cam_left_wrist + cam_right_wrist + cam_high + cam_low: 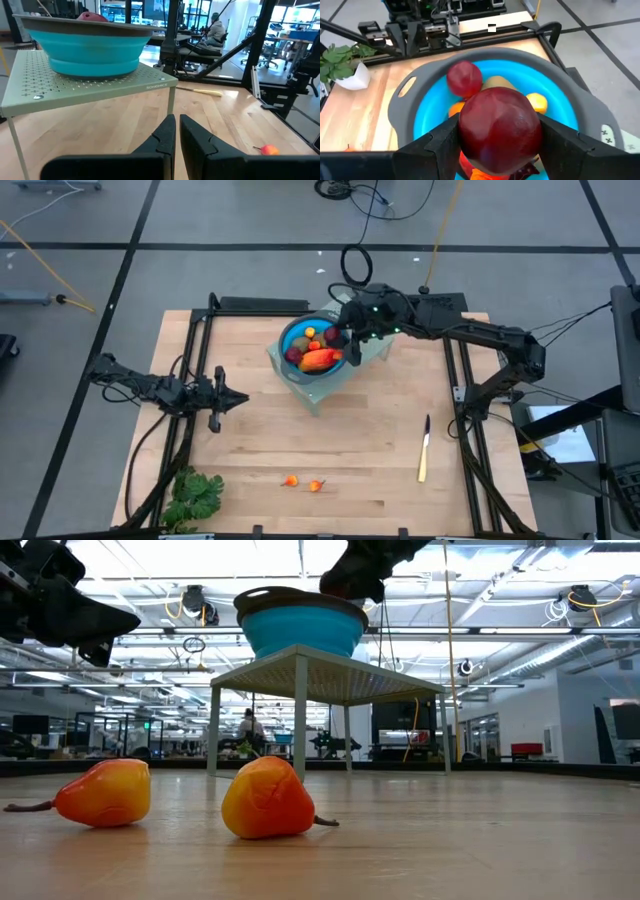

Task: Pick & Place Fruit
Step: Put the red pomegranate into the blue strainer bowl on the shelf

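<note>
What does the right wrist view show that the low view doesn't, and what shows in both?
Only the right wrist view shows the right pincer shut on a dark red ball over the blue bowl, the second dark red ball inside and the green leafy bunch.

Only the low view shows the two small orange-red fruits up close on the wooden table, and the legs of the rack under the bowl.

Both show the blue bowl and part of the right arm.
</note>
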`<state>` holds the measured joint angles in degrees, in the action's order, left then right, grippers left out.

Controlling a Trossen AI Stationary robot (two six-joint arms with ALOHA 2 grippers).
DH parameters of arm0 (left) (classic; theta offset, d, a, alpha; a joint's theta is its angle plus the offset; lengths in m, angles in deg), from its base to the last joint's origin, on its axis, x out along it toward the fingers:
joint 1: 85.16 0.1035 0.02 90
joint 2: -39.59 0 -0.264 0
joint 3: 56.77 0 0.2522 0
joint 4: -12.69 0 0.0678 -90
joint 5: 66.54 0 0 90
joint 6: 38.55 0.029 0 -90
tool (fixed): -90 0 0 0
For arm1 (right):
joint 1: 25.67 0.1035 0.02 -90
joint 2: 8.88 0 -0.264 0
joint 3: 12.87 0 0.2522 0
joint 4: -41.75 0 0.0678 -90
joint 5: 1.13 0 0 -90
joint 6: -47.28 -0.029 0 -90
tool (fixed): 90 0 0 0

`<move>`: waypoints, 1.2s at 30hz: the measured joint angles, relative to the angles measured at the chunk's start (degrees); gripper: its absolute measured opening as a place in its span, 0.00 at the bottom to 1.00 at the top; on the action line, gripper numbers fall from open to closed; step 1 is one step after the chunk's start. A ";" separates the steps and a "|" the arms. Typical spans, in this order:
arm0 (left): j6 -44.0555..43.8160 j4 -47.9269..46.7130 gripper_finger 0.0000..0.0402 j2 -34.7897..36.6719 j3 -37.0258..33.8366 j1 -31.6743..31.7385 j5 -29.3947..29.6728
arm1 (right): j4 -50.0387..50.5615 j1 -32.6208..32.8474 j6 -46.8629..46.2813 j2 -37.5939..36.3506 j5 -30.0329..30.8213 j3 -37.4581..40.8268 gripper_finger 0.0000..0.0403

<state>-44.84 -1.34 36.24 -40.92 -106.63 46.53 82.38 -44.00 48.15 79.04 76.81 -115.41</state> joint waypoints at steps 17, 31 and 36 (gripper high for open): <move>-0.15 0.02 0.06 0.00 0.00 0.00 0.07 | 1.22 -0.79 2.64 4.09 0.20 0.00 0.53; 1.54 0.04 0.06 0.00 0.00 0.01 1.09 | 1.04 -1.00 1.36 6.13 -0.14 -0.07 0.53; 1.47 0.04 0.06 -0.02 0.00 0.00 1.09 | 1.25 -0.97 0.72 6.56 -0.19 0.11 0.53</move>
<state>-43.37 -1.30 36.22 -40.92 -106.63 47.63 83.62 -44.96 48.87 85.60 76.63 -115.29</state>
